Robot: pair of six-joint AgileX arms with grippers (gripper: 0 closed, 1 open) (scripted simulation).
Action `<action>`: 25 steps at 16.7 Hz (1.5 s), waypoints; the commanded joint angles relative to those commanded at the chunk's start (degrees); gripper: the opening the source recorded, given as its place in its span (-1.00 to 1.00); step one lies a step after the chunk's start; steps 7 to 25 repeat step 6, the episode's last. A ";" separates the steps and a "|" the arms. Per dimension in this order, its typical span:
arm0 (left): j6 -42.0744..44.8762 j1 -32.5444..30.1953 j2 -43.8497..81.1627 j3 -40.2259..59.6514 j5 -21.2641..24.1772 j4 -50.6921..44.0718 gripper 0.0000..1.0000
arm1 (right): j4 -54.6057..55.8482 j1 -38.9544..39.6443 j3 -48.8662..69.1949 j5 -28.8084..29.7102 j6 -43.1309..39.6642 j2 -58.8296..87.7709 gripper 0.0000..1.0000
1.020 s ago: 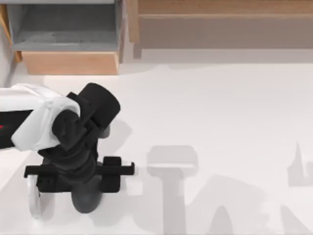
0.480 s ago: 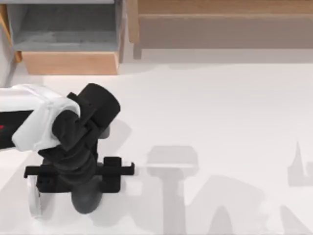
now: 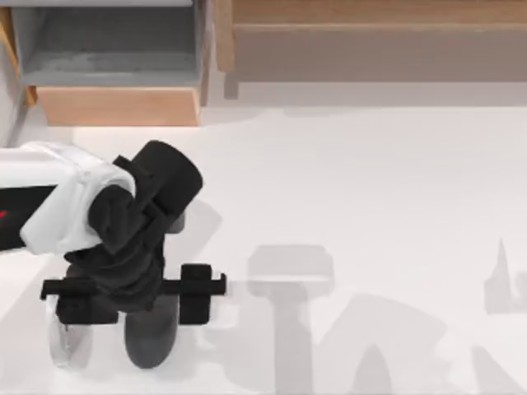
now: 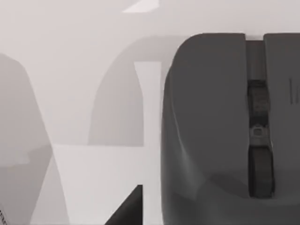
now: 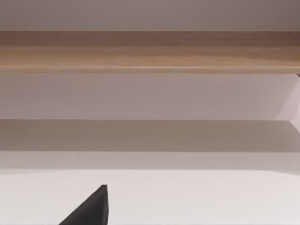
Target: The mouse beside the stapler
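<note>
Your left claw (image 3: 132,290) hangs spread over the dark mouse (image 3: 150,337) near the bench's (image 3: 370,206) front-left corner; closing off-centre could squirt its rounded shell sideways, away from any stapler.

The white table (image 3: 370,189) carries a dark grey mouse (image 3: 148,337) near its left front, apparently lying flat.

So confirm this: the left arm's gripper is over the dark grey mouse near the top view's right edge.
Wrong side. The left gripper is over the dark grey mouse near the top view's left edge, not its right, as the top view shows. The rest holds: the mouse lies on the white table right below that wrist's camera.
</note>
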 joint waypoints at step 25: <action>0.00 0.00 0.00 0.00 0.00 0.00 1.00 | 0.00 0.00 0.00 0.00 0.00 0.00 1.00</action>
